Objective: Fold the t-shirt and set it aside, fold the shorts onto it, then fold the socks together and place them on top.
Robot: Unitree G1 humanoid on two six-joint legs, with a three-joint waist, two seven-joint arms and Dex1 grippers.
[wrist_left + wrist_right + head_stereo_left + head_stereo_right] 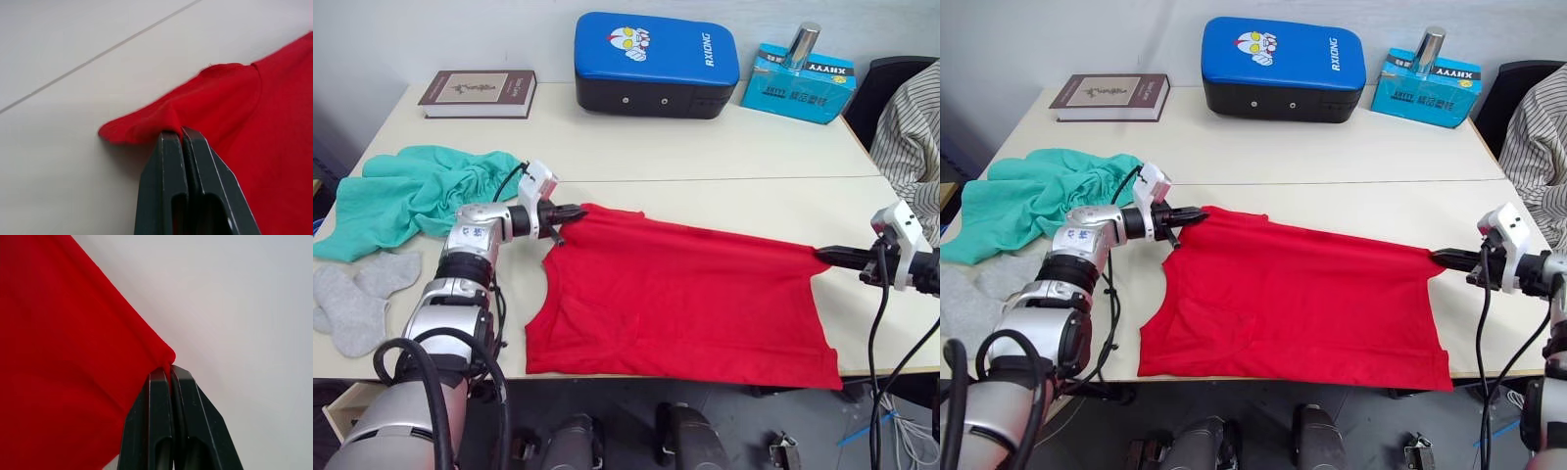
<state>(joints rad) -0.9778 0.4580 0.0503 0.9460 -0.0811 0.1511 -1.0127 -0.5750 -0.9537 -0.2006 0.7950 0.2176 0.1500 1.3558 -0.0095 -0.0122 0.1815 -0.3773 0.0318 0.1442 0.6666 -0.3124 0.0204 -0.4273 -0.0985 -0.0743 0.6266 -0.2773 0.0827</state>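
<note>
The red t-shirt (685, 299) lies spread on the front table, stretched between both grippers along its far edge. My left gripper (579, 211) is shut on the t-shirt's far left corner; the left wrist view shows red cloth (205, 107) pinched between the closed fingers (168, 161). My right gripper (822, 256) is shut on the far right corner, where the red cloth (73, 357) is pinched in the same way. The teal shorts (411, 196) lie crumpled at the table's left. The grey socks (357, 294) lie near the front left edge.
On the far table lie a brown book (478, 93), a blue and black pad (656, 64) and a blue box (798, 83) with a metal cylinder on it. A person's striped sleeve (911, 127) shows at the right edge. A seam (724, 179) joins the two tables.
</note>
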